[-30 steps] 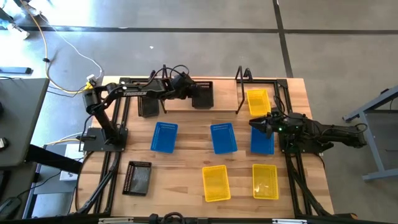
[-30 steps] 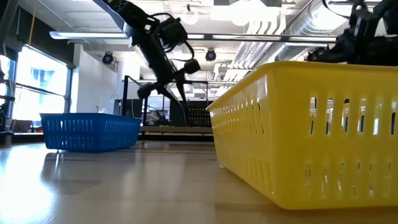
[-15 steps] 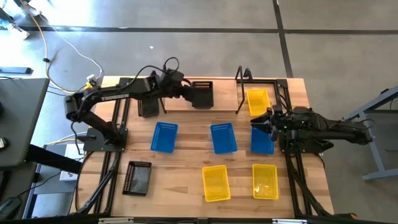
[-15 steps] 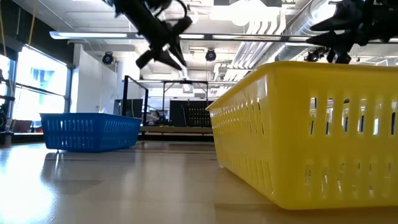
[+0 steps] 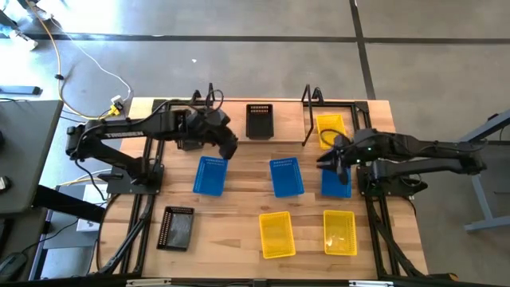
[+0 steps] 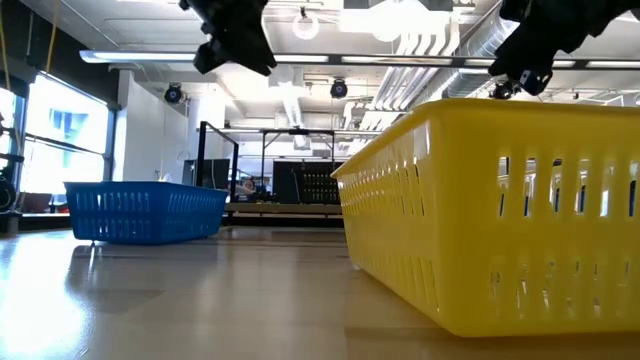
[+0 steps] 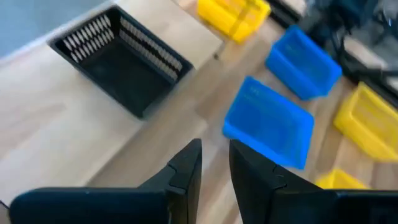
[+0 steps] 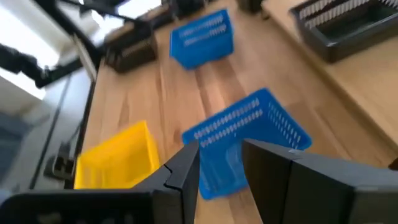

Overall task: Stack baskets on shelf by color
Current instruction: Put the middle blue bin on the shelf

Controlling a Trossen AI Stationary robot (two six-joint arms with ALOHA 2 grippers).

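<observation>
Fingers narrowly parted and empty, the right gripper [image 5: 332,159] is hovering over a light, stiff blue perforated plastic basket [image 5: 335,180] near the table's right edge, likely best pinched by its thin rim.

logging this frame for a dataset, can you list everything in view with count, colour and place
blue baskets: three, blue, in a row across the middle of the table; the right one lies partly under the right arm
yellow baskets: three, yellow, two side by side at the near edge, one at the shelf's right end
black baskets: three, black, one mid-shelf, one on the table just left of the shelf under the left arm, one on the table at near left
shelf: one, light wood with black wire frame, along the far edge
table: one, slatted light wood
left gripper: one, dark, empty, fingers nearly together, above the table beside the left blue basket
right gripper: one, dark, empty, slightly open, over the right blue basket
</observation>
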